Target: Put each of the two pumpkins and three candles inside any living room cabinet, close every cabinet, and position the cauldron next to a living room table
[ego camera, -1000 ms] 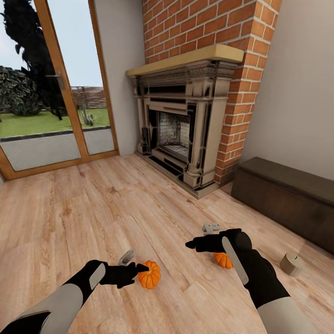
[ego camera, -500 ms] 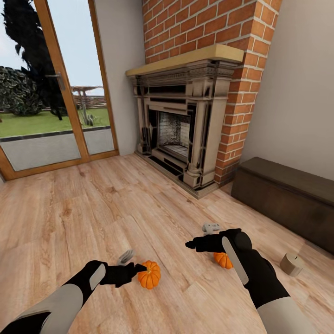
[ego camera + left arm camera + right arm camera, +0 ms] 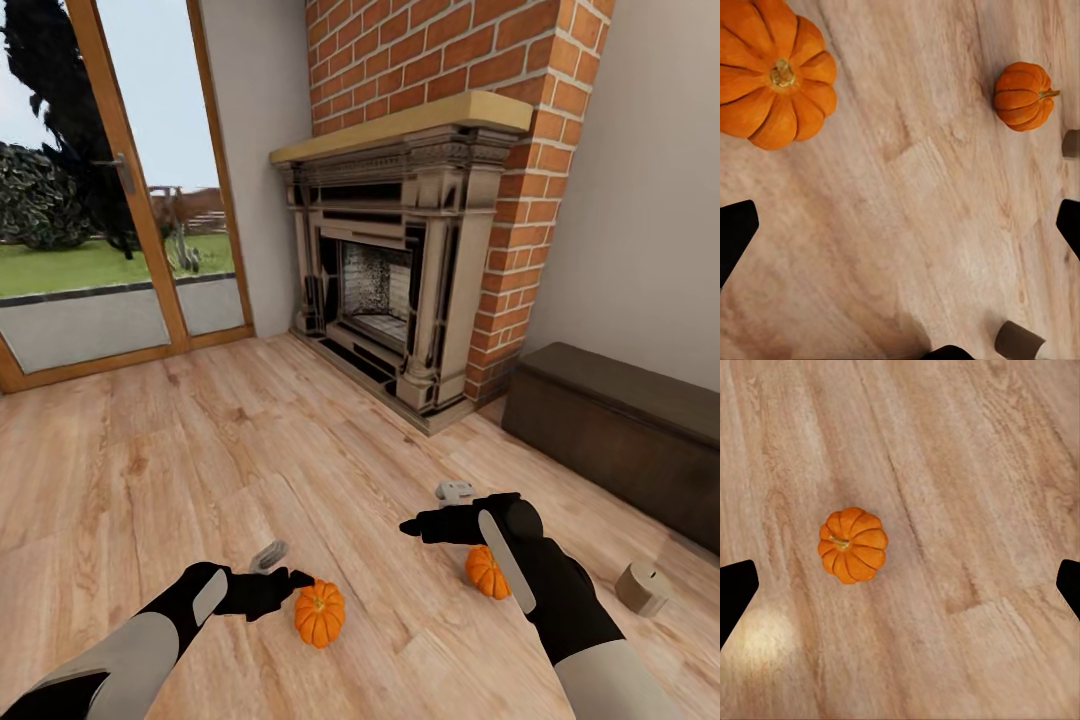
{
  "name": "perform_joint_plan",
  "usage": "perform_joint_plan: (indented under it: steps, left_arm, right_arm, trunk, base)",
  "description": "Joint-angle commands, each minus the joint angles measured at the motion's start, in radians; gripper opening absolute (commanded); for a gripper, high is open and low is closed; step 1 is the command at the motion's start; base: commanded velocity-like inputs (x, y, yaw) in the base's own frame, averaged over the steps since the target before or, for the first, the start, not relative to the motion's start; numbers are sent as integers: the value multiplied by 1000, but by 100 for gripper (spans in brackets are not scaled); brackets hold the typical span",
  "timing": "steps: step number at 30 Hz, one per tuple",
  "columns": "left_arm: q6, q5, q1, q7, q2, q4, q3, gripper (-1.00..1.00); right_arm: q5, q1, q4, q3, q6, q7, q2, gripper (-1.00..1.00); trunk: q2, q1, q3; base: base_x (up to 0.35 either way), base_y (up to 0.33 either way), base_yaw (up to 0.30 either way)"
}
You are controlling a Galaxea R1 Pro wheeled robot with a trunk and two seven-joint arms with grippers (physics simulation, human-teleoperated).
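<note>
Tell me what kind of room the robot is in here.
Most likely a living room: a brick chimney with an ornate fireplace, wood-framed glass doors onto a garden, a low dark brown cabinet by the wall, and a wooden plank floor.

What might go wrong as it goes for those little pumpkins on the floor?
The left pumpkin sits beside the open left gripper, not between its fingers; closing now would likely miss or nudge it. Round, it may roll on the wooden floor. The candle stands upright by the cabinet, so it may get knocked over.
</note>
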State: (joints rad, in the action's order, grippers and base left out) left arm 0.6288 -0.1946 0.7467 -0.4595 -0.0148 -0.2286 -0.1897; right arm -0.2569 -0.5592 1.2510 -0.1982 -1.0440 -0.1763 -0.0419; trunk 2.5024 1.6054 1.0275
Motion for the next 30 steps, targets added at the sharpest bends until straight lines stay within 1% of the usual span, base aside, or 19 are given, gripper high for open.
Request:
perform_joint_plan:
  steps: [1,9,12,17,23,26,30]
  left_arm:
    - [8,-8,0,0,0,-1,-1,100]
    - [7,-9,0,-7,0,-1,-1,100]
    - [-6,-9,0,-9,-2,-1,-2,100]
    - [-46,-11,0,-14,-3,0,-1,100]
    - [-57,-10,0,-37,-4,0,0,100]
    - [-78,-10,-1,-50,-4,0,1,100]
    - [-86,-9,-1,-53,-4,0,0,100]
  right_arm:
    - [2,-1,1,-1,-3,-3,-1,100]
    - [2,-1,1,0,-3,-3,-1,100]
    - [2,-1,1,0,-3,-3,-1,100]
    - [2,0,1,0,-3,-3,-1,100]
    - [2,-1,1,0,-3,-3,-1,100]
    - [2,0,1,0,-3,-3,-1,100]
    - [2,0,1,0,-3,-3,-1,100]
  trunk:
    - [0,0,1]
    - [0,0,1]
    - [0,0,1]
    - [2,2,20]
    - [3,5,43]
    - [4,6,55]
    - [5,8,71]
  base:
    - [66,0,0]
    - [17,0,0]
    - [1,0,0]
    - [0,0,0]
    - [0,0,0]
    - [0,0,0]
    - [0,0,0]
